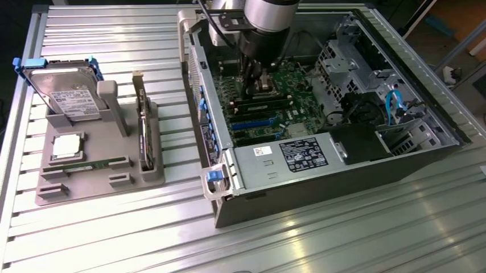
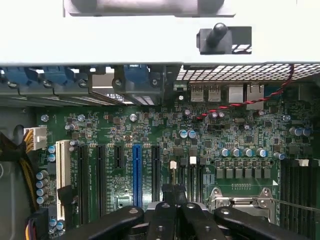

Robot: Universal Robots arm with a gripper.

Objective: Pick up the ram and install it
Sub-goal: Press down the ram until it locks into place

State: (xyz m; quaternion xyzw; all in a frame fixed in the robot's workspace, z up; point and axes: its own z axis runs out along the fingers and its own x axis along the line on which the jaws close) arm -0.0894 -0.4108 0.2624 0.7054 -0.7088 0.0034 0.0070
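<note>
Open computer case (image 1: 304, 165), tool (image 2: 175, 192) tips half-hidden.

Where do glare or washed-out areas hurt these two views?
Exterior view: bright reflections streak the ribbed metal table in front of the computer case. Wrist view: the case wall is blown out white, while the motherboard stays evenly lit.

We look down on a green motherboard (image 2: 165, 130) crowded with small silver-topped capacitors (image 2: 240, 152). Our black gripper (image 2: 175, 192) hangs over it with its fingers (image 2: 169, 191) pressed together, empty. Near it run black expansion slots (image 2: 100, 175), one blue slot (image 2: 136, 172) and a white slot (image 2: 63, 170). A twisted red-and-black wire (image 2: 250, 102) crosses towards the perforated metal case wall (image 2: 240, 72).
</note>
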